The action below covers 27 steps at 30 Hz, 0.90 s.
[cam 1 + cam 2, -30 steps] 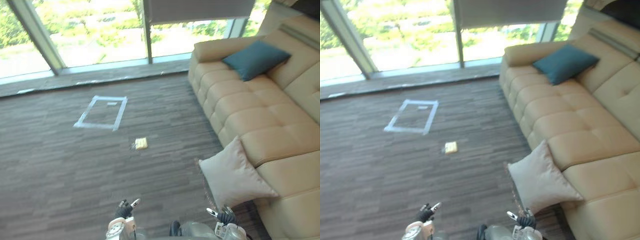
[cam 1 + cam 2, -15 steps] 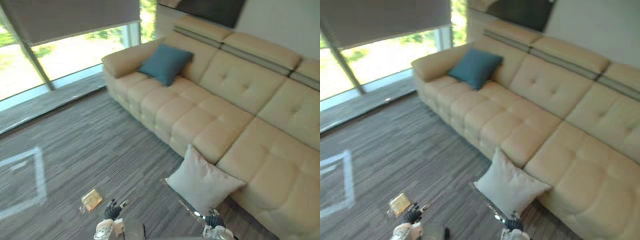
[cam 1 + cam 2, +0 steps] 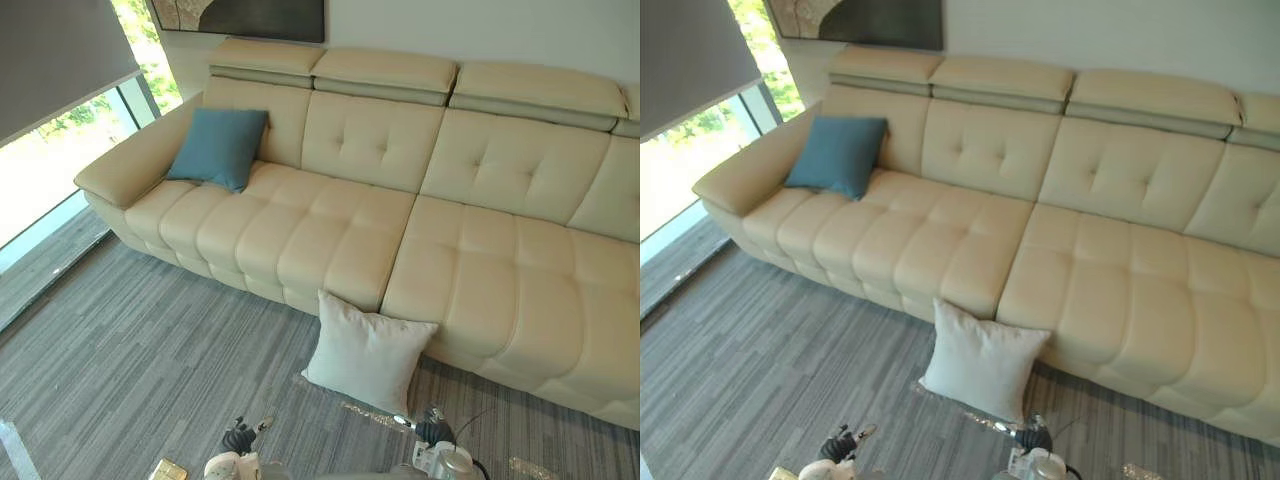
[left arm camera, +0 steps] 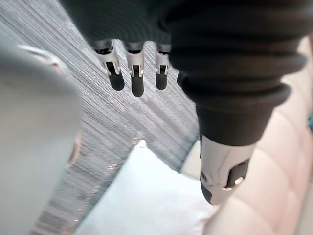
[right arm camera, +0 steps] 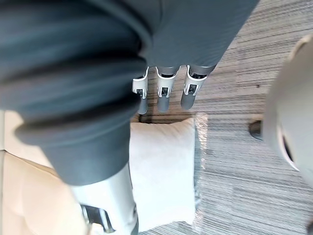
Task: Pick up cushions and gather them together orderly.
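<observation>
Pale cushion [image 3: 368, 352] stands on the floor [image 3: 130, 370], leaning on the sofa [image 3: 480, 290] front, just ahead of my R hand [image 3: 430, 431], nearer than L hand [image 3: 240, 438]. Both hang relaxed, empty. Teal cushion [image 3: 218, 147] sits well apart at sofa's left end.

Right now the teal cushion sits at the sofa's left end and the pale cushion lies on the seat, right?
No: the pale cushion stands on the carpet, leaning against the sofa front, per the left eye view. The teal cushion does sit at the left end.
</observation>
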{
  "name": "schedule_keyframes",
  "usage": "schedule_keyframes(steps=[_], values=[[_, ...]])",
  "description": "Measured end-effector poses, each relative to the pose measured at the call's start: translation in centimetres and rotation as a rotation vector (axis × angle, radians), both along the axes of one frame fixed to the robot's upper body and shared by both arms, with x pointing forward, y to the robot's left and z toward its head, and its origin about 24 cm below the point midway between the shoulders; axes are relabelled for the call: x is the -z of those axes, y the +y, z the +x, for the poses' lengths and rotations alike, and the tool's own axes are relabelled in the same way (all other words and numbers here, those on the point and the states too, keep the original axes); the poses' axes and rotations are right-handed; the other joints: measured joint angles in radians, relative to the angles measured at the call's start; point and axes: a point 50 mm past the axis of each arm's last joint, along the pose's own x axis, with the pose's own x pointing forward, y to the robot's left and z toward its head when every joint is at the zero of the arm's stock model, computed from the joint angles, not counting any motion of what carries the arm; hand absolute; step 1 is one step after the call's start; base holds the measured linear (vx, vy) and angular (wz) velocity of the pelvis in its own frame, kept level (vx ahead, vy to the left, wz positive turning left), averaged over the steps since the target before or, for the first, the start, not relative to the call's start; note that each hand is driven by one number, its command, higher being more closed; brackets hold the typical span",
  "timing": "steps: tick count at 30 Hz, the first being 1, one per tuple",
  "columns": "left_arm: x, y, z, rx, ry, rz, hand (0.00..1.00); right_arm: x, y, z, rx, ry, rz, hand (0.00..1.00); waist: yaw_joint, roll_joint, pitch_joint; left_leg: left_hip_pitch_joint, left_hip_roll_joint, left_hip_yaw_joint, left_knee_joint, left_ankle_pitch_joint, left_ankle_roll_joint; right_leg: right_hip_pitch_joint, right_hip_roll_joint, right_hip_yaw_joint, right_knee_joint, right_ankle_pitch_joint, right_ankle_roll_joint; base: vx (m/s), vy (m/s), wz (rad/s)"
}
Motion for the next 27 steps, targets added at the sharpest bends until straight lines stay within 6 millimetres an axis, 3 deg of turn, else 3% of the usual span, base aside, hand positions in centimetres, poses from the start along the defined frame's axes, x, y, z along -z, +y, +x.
schedule_keyframes(steps=[2,5,6,8,9,10,12,15,19,20,22,23,25,26,27], values=[[-0.1,0.2,-0.1,-0.002,-0.012,0.008,0.00,0.0,-0.1,0.0,0.004,-0.001,-0.001,0.00,-0.002,-0.007,0.002,-0.024,-0.014,-0.023,0.016,-0.025,-0.016,0.027,0.003,0.036,-0.001,-0.024,-0.004,0.08,-0.079,-0.57],[-0.3,0.3,0.2,-0.008,-0.028,0.011,0.00,-0.1,-0.2,0.1,0.007,-0.002,-0.005,0.00,0.001,-0.014,0.004,-0.073,-0.090,-0.072,-0.107,-0.055,-0.034,0.025,-0.002,0.082,-0.004,-0.031,0.004,0.13,0.012,-0.50],[-0.4,0.4,0.3,-0.008,-0.032,0.014,0.00,0.0,-0.1,0.1,0.009,0.001,-0.005,0.00,0.004,-0.020,0.007,-0.087,-0.142,-0.113,-0.204,-0.059,-0.039,0.026,-0.009,0.102,-0.006,-0.030,0.010,0.23,0.121,-0.55],[-0.3,0.3,0.3,-0.011,-0.031,0.010,0.00,0.0,-0.2,0.0,0.007,0.007,-0.006,0.00,0.005,-0.020,0.005,-0.070,-0.204,-0.192,-0.364,-0.011,-0.039,0.025,-0.003,0.140,-0.006,-0.036,0.032,0.22,0.148,-0.67],[-0.3,0.7,0.1,-0.019,-0.027,0.017,0.00,0.2,0.2,-0.3,0.003,0.024,0.003,0.00,0.010,-0.037,0.001,-0.051,-0.216,-0.194,-0.391,0.020,-0.025,0.027,0.000,0.189,-0.008,-0.039,0.049,0.31,0.176,-0.82],[-0.4,1.4,0.0,-0.016,-0.022,0.034,0.00,0.3,0.8,-0.3,-0.011,0.026,0.013,0.00,0.012,-0.060,-0.012,-0.035,-0.225,-0.165,-0.412,0.012,-0.013,0.031,-0.008,0.217,-0.025,-0.029,0.062,0.32,0.168,-0.72],[-0.4,2.0,-0.1,-0.014,-0.013,0.049,0.00,0.4,1.7,-0.6,-0.007,0.032,0.037,0.00,0.011,-0.089,-0.027,-0.032,-0.233,-0.126,-0.413,-0.004,0.003,0.030,-0.026,0.242,-0.053,-0.016,0.076,0.25,0.127,-0.47],[-0.2,1.7,-0.2,-0.012,-0.001,0.038,0.00,0.4,1.8,-0.4,-0.014,0.025,0.040,0.00,0.024,-0.077,-0.019,0.021,-0.233,-0.065,-0.433,-0.021,0.028,0.026,-0.040,0.288,-0.015,0.016,0.086,0.17,0.151,-0.57],[-0.1,1.2,-0.1,0.001,0.003,0.027,0.00,0.1,1.9,0.4,-0.024,-0.004,0.038,0.00,0.028,-0.057,-0.001,0.109,-0.228,-0.031,-0.486,-0.037,0.032,-0.103,-0.057,0.310,0.301,0.026,0.105,0.03,0.094,-0.30],[-0.1,1.2,-0.2,-0.002,0.004,0.029,0.00,0.1,2.0,0.4,-0.022,-0.008,0.039,0.00,0.027,-0.055,0.001,0.119,-0.226,-0.033,-0.487,-0.046,0.032,-0.144,-0.073,0.293,0.374,-0.002,0.112,-0.02,0.019,0.08],[-0.1,1.3,-0.1,-0.001,0.004,0.030,0.00,0.1,1.9,0.3,-0.020,-0.008,0.037,0.00,0.031,-0.057,0.000,0.124,-0.224,-0.050,-0.487,-0.063,0.029,-0.164,-0.100,0.266,0.364,-0.027,0.106,-0.01,-0.022,0.20],[-0.1,1.3,-0.2,-0.003,0.004,0.033,0.00,0.1,1.9,0.1,-0.019,-0.007,0.035,0.00,0.030,-0.062,-0.006,0.120,-0.224,-0.068,-0.484,-0.066,0.017,-0.160,-0.118,0.254,0.272,-0.019,0.098,0.03,-0.074,0.30],[-0.1,1.6,-0.2,-0.003,0.003,0.040,0.00,0.2,1.9,-0.3,-0.014,0.004,0.037,0.00,0.030,-0.083,-0.015,0.111,-0.237,-0.084,-0.479,-0.070,0.000,-0.149,-0.133,0.248,0.159,0.047,0.104,0.07,-0.160,0.33],[-0.1,1.5,-0.2,-0.004,0.005,0.039,0.00,0.3,1.7,-0.5,-0.005,0.010,0.033,0.00,0.031,-0.089,-0.028,0.098,-0.234,-0.106,-0.460,-0.076,-0.015,-0.126,-0.133,0.238,0.121,0.010,0.130,0.13,-0.265,0.28],[-0.1,1.1,-0.2,-0.006,0.005,0.031,0.00,0.3,1.6,-0.5,-0.003,0.008,0.030,0.00,0.030,-0.071,-0.024,0.088,-0.215,-0.113,-0.451,-0.069,-0.031,-0.119,-0.116,0.223,0.097,0.000,0.127,0.13,-0.276,0.21]])
